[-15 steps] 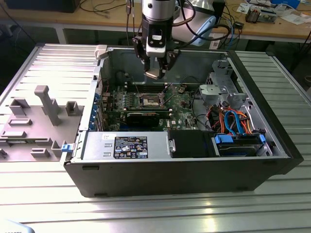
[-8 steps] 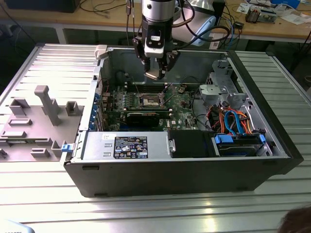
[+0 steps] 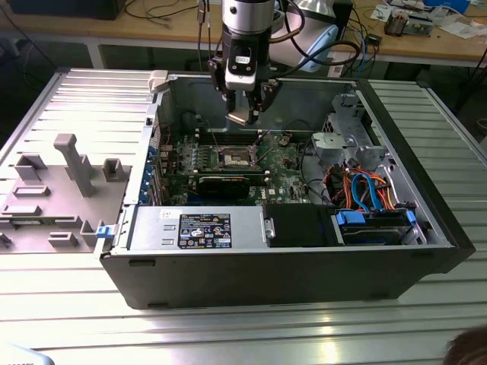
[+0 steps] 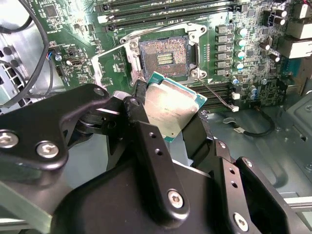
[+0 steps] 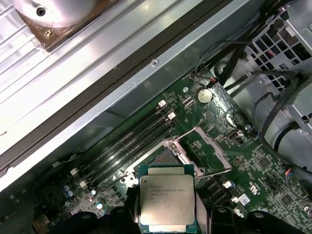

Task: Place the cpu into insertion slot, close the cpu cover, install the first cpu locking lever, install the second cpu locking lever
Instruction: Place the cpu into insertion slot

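Note:
My gripper (image 3: 242, 115) is shut on the cpu (image 3: 238, 118), a flat silver-topped square with a green rim, and holds it in the air inside the open computer case. Both wrist views show the cpu (image 4: 170, 105) (image 5: 167, 204) clamped between the black fingers (image 4: 146, 141). The insertion slot (image 3: 234, 157) (image 4: 165, 57) lies bare on the green motherboard, below and a little apart from the chip. Its gold contacts are exposed. The cpu cover (image 5: 216, 147) is swung open beside the slot. A thin locking lever (image 4: 146, 32) stands raised along one side of the slot.
Memory slots (image 5: 131, 141) run beside the socket. A long black expansion card (image 3: 224, 182) lies just in front of it, then the power supply (image 3: 198, 228). A drive cage with orange and blue cables (image 3: 365, 190) fills the exterior view's right. A grey fixture (image 3: 68, 167) sits outside the case.

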Action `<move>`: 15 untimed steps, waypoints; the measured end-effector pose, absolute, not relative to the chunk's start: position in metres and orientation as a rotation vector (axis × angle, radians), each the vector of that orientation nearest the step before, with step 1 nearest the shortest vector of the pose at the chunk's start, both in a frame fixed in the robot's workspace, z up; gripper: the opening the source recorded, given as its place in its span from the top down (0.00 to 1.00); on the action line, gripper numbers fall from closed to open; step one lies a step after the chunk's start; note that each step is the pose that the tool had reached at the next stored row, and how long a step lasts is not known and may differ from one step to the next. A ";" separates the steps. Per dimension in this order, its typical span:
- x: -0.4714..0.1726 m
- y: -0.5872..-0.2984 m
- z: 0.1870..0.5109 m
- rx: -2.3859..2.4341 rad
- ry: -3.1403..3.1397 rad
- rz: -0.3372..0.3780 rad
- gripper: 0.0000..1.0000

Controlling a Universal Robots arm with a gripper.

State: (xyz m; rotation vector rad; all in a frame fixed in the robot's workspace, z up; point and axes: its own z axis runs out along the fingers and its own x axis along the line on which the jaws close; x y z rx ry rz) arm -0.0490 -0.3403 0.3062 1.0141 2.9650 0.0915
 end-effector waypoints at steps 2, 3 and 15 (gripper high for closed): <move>-0.049 -0.340 0.306 1.019 2.963 0.091 0.45; -0.049 -0.340 0.306 1.021 2.962 0.091 0.45; -0.049 -0.340 0.306 1.063 2.947 0.090 0.45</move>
